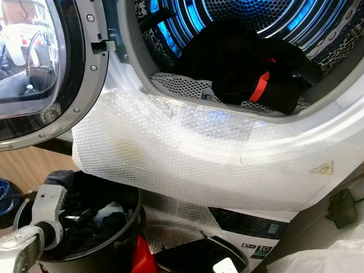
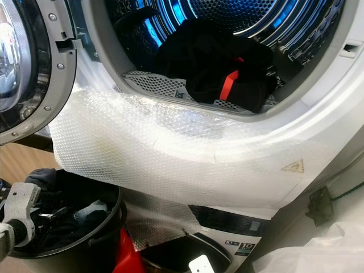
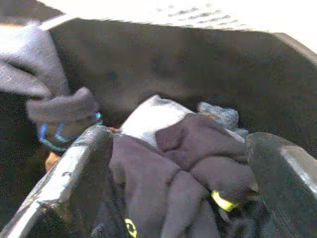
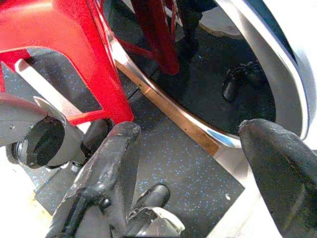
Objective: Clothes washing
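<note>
My left gripper (image 3: 178,183) is down inside the black bucket (image 1: 122,242), its fingers wide open with a dark garment (image 3: 163,178) lying between them but not yet pinched. The cloth looks soft, light and floppy, so I would take the thick bunched fold midway between my fingertips. My right gripper (image 4: 198,163) hangs open and empty above the floor (image 4: 188,173).

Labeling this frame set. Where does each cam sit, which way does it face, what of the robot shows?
Left eye: head, looking down at the open drum holding black clothes; left arm over the black bucket.
Right eye: same scene, slightly offset.
Left wrist: along the left gripper into the bucket, fingers apart around dark laundry.
Right wrist: along the open right gripper, facing the floor and a red stool.
Shared: eyes and left wrist see the bucket's laundry.
</note>
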Available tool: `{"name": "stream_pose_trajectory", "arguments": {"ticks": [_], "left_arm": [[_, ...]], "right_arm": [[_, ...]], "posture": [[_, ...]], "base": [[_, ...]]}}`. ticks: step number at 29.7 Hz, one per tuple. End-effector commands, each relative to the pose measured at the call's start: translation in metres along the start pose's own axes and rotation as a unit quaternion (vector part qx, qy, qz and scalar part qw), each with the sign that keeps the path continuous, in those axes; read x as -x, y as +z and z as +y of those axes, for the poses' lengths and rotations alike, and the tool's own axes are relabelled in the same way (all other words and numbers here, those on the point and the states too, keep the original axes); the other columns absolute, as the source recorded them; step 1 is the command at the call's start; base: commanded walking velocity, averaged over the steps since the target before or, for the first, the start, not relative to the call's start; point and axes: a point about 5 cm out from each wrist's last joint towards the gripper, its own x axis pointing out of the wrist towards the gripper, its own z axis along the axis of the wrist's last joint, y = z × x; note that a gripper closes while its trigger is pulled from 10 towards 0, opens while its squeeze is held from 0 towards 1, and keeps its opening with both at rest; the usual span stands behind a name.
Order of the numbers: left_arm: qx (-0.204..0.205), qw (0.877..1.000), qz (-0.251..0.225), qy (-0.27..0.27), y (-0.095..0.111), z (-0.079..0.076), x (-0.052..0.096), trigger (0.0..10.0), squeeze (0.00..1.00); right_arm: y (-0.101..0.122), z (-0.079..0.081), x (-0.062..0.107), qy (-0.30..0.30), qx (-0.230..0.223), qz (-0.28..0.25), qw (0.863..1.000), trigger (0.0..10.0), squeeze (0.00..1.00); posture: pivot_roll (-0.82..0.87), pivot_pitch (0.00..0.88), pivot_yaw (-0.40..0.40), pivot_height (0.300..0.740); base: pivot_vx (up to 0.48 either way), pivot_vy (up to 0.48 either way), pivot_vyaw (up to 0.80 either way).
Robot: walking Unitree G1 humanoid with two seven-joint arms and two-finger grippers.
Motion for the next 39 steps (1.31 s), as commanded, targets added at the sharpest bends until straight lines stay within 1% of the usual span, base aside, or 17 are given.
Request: {"name": "stream_pose_trajectory", "arguments": {"ticks": [1, 2, 3, 4, 6, 7, 9, 10, 11, 13, 14, 21, 29, 30, 34, 37, 39], "left_arm": [[-0.008, 1.000, 0.007, -0.019, 0.001, -0.004, 0.002, 10.0, 0.00], [-0.018, 0.999, 0.007, -0.026, 0.006, -0.003, 0.011, 10.0, 0.00], [-0.032, 0.998, 0.013, -0.053, 0.013, -0.005, 0.023, 10.0, 0.00], [-0.032, 0.998, 0.013, -0.053, 0.013, -0.005, 0.023, 10.0, 0.00], [-0.050, 0.994, 0.030, -0.095, 0.019, -0.009, 0.036, 10.0, 0.00], [-0.050, 0.992, 0.045, -0.111, 0.017, -0.010, 0.038, 10.0, 0.00], [-0.050, 0.992, 0.045, -0.111, 0.017, -0.010, 0.038, 10.0, 0.00], [-0.019, 0.991, 0.062, -0.121, 0.008, -0.010, 0.028, 10.0, 0.00], [-0.019, 0.991, 0.062, -0.121, 0.008, -0.010, 0.028, 10.0, 0.00], [0.023, 0.989, 0.069, -0.127, 0.000, -0.012, 0.017, 10.0, 0.00], [0.033, 0.989, 0.078, -0.124, -0.004, -0.011, 0.013, 10.0, 0.00], [0.044, 0.987, 0.097, -0.116, -0.007, -0.005, 0.007, 10.0, 0.00], [0.081, 0.984, 0.116, -0.110, -0.014, -0.005, -0.002, 10.0, 0.00], [0.088, 0.981, 0.135, -0.106, -0.019, -0.004, -0.004, 10.0, 0.00], [0.102, 0.976, 0.161, -0.109, -0.028, -0.001, -0.005, 10.0, 0.00], [0.089, 0.971, 0.197, -0.106, -0.040, 0.001, -0.006, 10.0, 0.00], [0.077, 0.963, 0.233, -0.113, -0.051, 0.000, -0.003, 10.0, 0.00]], "right_arm": [[0.000, -0.001, 0.000, 0.001, 0.005, 0.004, 1.000, 10.0, 0.00], [0.000, 0.000, 0.000, 0.002, 0.004, 0.003, 1.000, 10.0, 0.00], [0.000, 0.002, 0.000, 0.005, 0.004, 0.004, 1.000, 10.0, 0.00], [0.000, 0.002, 0.000, 0.005, 0.004, 0.004, 1.000, 10.0, 0.00], [0.000, 0.005, -0.001, 0.012, 0.007, 0.006, 1.000, 10.0, 0.00], [0.000, 0.006, -0.001, 0.015, 0.010, 0.007, 1.000, 10.0, 0.00], [0.000, 0.006, -0.001, 0.015, 0.010, 0.007, 1.000, 10.0, 0.00], [0.002, 0.007, -0.001, 0.018, 0.015, 0.006, 1.000, 10.0, 0.00], [0.002, 0.007, -0.001, 0.018, 0.015, 0.006, 1.000, 10.0, 0.00], [0.004, 0.005, -0.002, 0.016, 0.017, 0.004, 1.000, 10.0, 0.00], [0.005, 0.003, -0.002, 0.014, 0.017, 0.003, 1.000, 10.0, 0.00], [0.003, -0.005, -0.001, 0.004, 0.016, 0.005, 1.000, 10.0, 0.00], [-0.005, -0.009, 0.002, -0.004, 0.012, 0.013, 1.000, 10.0, 0.00], [-0.006, -0.009, 0.002, -0.005, 0.010, 0.014, 1.000, 10.0, 0.00], [-0.006, -0.007, 0.002, -0.004, 0.010, 0.014, 1.000, 10.0, 0.00], [-0.006, -0.006, 0.002, -0.002, 0.012, 0.015, 1.000, 10.0, 0.00], [-0.006, -0.006, 0.002, -0.001, 0.012, 0.015, 1.000, 10.0, 0.00]], "posture": [[0.26, 0.000, -0.044, 0.740], [0.27, 0.000, -0.040, 0.740], [0.29, 0.000, -0.040, 0.740], [0.29, 0.000, -0.040, 0.740], [0.29, 0.000, -0.042, 0.740], [0.30, 0.000, -0.044, 0.740], [0.30, 0.000, -0.044, 0.740], [0.30, 0.000, -0.047, 0.740], [0.30, 0.000, -0.047, 0.740], [0.29, 0.000, -0.049, 0.740], [0.28, 0.000, -0.052, 0.740], [0.26, 0.000, -0.056, 0.740], [0.24, 0.000, -0.050, 0.740], [0.24, 0.000, -0.046, 0.740], [0.24, 0.000, -0.044, 0.740], [0.24, 0.000, -0.042, 0.740], [0.24, 0.000, -0.036, 0.740]], "base": [[0.000, 0.000, 0.00], [0.000, 0.000, 0.00], [0.000, 0.000, 0.00], [0.000, 0.000, 0.00], [0.000, 0.000, 0.00], [0.000, 0.000, 0.00], [0.000, 0.000, 0.00], [0.000, 0.000, 0.00], [0.000, 0.000, 0.00], [0.000, 0.000, 0.00], [0.000, 0.000, 0.00], [0.000, 0.000, 0.00], [0.000, 0.000, 0.00], [0.000, 0.000, 0.00], [0.000, 0.000, 0.00], [0.000, 0.000, 0.00], [0.000, 0.000, 0.00]]}}
